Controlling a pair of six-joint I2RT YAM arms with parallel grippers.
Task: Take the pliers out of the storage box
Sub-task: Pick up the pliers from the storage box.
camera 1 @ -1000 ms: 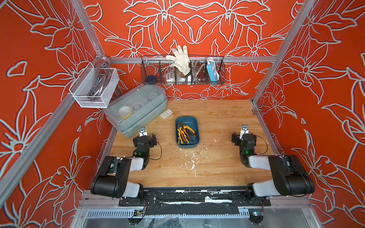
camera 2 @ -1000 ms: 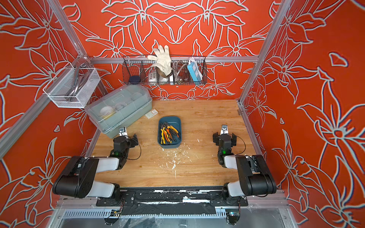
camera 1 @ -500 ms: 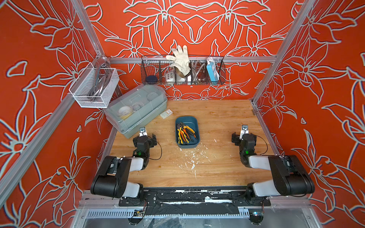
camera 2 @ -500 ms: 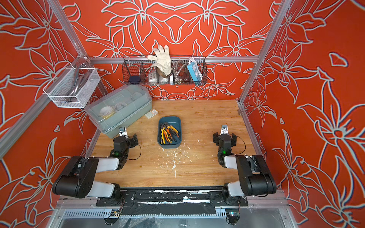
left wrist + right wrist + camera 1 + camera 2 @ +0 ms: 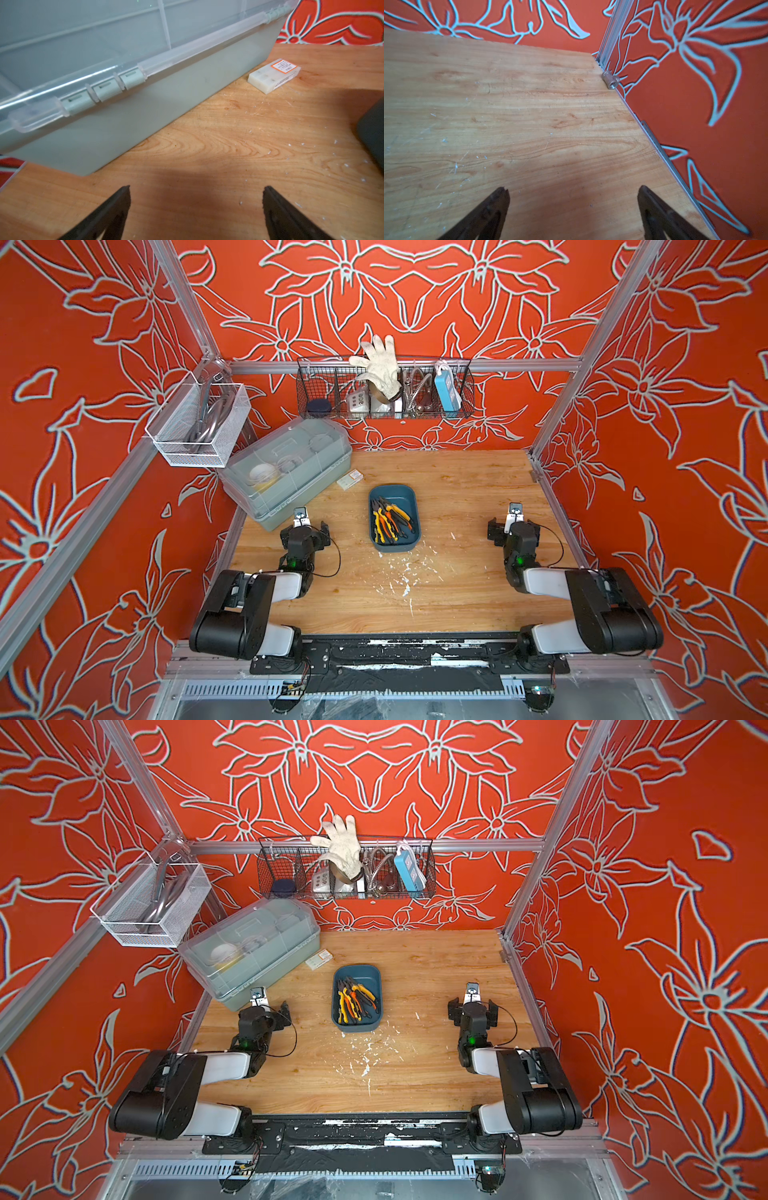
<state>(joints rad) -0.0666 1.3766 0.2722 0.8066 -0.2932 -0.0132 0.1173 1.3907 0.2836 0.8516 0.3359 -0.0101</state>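
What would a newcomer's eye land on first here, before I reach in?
First, the teal storage box at centre, with orange- and yellow-handled pliers piled inside. Then the white glove sticking up from the black wire basket on the back wall, and the big grey lidded container at the far left. The left gripper and right gripper sit open, empty, either side of it.

Orange and yellow pliers [image 5: 390, 520] heaped inside teal storage box [image 5: 409, 493]

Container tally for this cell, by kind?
White mesh basket: 1
Black wire basket: 1
Translucent lidded bin: 1
Blue storage box: 1
Total: 4
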